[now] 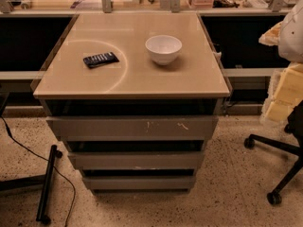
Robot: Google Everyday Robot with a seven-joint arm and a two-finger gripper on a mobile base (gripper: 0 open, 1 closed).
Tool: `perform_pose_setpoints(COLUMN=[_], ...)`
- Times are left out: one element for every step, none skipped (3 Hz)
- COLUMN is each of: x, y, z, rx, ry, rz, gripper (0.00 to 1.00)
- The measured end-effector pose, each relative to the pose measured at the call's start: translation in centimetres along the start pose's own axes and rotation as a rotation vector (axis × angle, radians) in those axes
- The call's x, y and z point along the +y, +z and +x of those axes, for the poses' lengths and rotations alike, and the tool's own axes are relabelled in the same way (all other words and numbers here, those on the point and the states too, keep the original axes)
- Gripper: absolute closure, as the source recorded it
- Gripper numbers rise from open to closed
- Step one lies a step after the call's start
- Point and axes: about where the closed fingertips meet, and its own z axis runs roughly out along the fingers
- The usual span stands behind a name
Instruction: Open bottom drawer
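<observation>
A cabinet with a beige top (132, 74) stands in the middle of the camera view, with three grey drawer fronts stacked below it. The bottom drawer (138, 182) is the lowest, a plain flat front with no handle, close to the speckled floor. Above it are the middle front (137, 161) and the wide top front (132, 127), which has pale scratch marks. A dark gap shows above each front. No tray of the bottom drawer shows. My gripper is in view at the right edge, open.
A white bowl (163, 49) and a dark flat packet (100, 59) lie on the cabinet top. An office chair base with casters (274, 174) stands at the right. The yellow pads (286, 93) and white rounded part of my gripper are at the right edge. A black stand leg (47, 183) and cable (28, 150) lie at the left.
</observation>
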Motion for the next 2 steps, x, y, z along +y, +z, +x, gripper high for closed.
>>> perform_pose_setpoints(x=[0.00,0.28], y=[0.00,0.44], z=[0.00,0.50], rx=[0.000,-0.020], ry=[0.000,0.014], rz=[0.000,0.000], gripper=[0.00,0.00])
